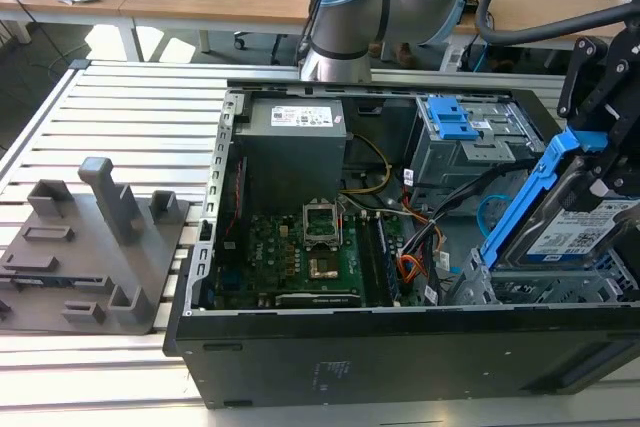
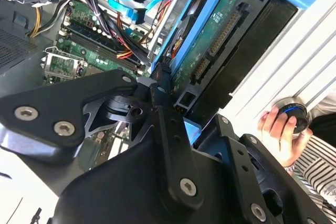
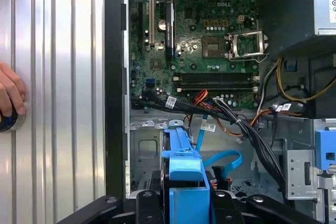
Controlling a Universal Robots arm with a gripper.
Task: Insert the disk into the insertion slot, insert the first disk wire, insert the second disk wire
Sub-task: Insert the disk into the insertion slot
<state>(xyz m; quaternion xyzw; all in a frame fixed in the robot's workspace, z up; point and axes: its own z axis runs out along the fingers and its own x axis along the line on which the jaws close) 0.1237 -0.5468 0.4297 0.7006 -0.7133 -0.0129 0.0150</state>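
Note:
In the exterior view my gripper [image 1: 600,179] is shut on the disk [image 1: 578,232], a silver drive with a white label in a blue carrier [image 1: 530,197]. The disk is steeply tilted, with its lower end at the top of the insertion slot [image 1: 505,289], a low grey perforated cage at the case's front right corner. The second wrist view shows black fingers [image 2: 167,103] clamped on the carrier beside the disk's green underside [image 2: 210,40]. The second disk wire [image 1: 487,213], a light-blue cable [image 3: 223,160], loops loose just behind the slot. I cannot tell which wire is the first disk wire.
The open computer case [image 1: 300,347] holds a motherboard [image 1: 300,252], a power supply [image 1: 295,142] and a taller cage with a blue handle [image 1: 450,122]. Orange and black wires [image 1: 412,259] run beside the slot. A grey fixture [image 1: 95,247] lies left of the case. A hand [image 2: 278,127] rests on a round button.

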